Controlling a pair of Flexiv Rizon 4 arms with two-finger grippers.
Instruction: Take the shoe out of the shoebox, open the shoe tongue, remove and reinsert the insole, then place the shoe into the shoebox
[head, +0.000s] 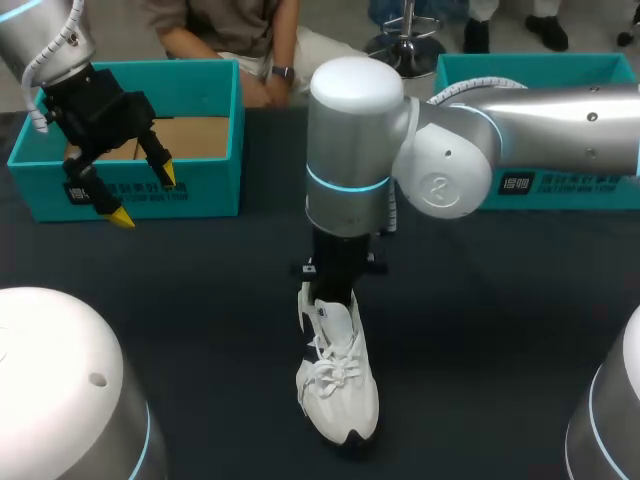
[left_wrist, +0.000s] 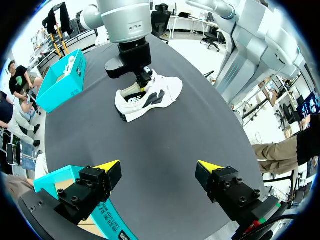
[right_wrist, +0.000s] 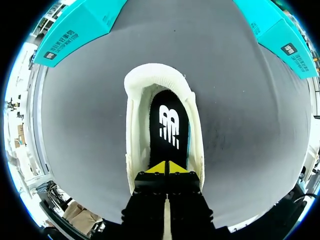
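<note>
A white shoe (head: 340, 390) stands upright on the dark table (head: 200, 330), toe toward the front edge. My right gripper (head: 334, 288) comes straight down into its opening. In the right wrist view the right gripper (right_wrist: 166, 166) is shut, its yellow tips together at the tongue end, just over the black insole (right_wrist: 169, 120) lying inside the shoe (right_wrist: 150, 75). I see nothing between the tips. My left gripper (head: 145, 195) hangs open in front of the teal shoebox (head: 130, 190) at the back left. From the left wrist the left gripper (left_wrist: 159, 167) looks across at the shoe (left_wrist: 160, 92).
A second teal box (head: 540, 80) stands at the back right, partly behind my right arm. In the left wrist view the near shoebox wall (left_wrist: 100, 220) lies just under the left fingers, and the other teal box (left_wrist: 62, 80) stands beyond the shoe.
</note>
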